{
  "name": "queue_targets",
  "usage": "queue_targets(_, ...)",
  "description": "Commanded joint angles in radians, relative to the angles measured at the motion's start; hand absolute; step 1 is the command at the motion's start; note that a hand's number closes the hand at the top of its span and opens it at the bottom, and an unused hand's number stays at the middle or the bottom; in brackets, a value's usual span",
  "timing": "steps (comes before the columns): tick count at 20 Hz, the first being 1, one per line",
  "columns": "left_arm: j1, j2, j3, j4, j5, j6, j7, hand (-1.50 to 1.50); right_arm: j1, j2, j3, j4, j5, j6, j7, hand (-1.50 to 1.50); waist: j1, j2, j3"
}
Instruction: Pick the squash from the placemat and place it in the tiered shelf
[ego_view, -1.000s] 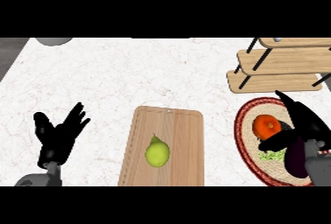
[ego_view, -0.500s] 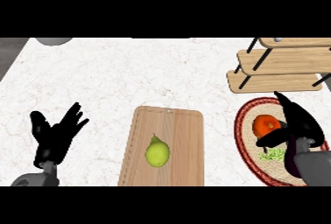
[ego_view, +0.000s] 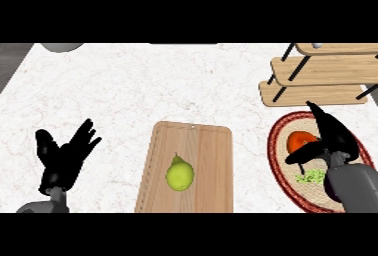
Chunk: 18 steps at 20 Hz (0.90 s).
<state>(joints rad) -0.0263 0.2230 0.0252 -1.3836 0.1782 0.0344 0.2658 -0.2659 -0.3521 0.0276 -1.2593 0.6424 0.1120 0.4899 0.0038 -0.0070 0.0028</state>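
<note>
Here, one orange squash (ego_view: 299, 141) lies on the one round placemat (ego_view: 283, 176), just beside the right hand (ego_view: 336, 136), whose fingers are straight and thumb spread. The left hand (ego_view: 65, 157) rests open at lower left. One tiered shelf (ego_view: 317, 92), one cutting board (ego_view: 210, 160), one pear (ego_view: 179, 174).

Black left robot hand (ego_view: 65, 155), black right robot hand (ego_view: 336, 137); grey rounded forearms (ego_view: 353, 187).

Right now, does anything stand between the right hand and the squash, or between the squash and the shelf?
Nothing visible does. The right hand is over the placemat, its thumb at the near edge of the squash. From squash to shelf there is only placemat rim and bare counter.
</note>
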Motion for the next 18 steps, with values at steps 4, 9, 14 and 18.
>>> queue_targets(4,-0.033,0.009,0.024,0.015,0.021,-0.010,0.065,0.00,0.005,-0.037,0.129,0.046,0.047,0.151,-0.134,1.50,0.000,0.008,-0.003)
queue_targets(9,0.016,-0.030,0.007,0.068,-0.045,-0.005,-0.051,0.00,0.047,0.053,0.088,-0.006,0.031,0.080,-0.144,1.50,-0.005,0.007,-0.003)
queue_targets(14,0.007,-0.026,0.015,-0.013,-0.036,0.007,0.037,0.00,0.113,0.034,0.088,-0.192,0.027,0.080,-0.184,1.50,-0.010,0.004,-0.003)
queue_targets(18,-0.043,-0.030,0.035,0.071,-0.027,-0.008,0.016,0.00,0.180,0.032,0.116,-0.257,0.028,0.036,-0.312,1.50,-0.014,0.006,-0.003)
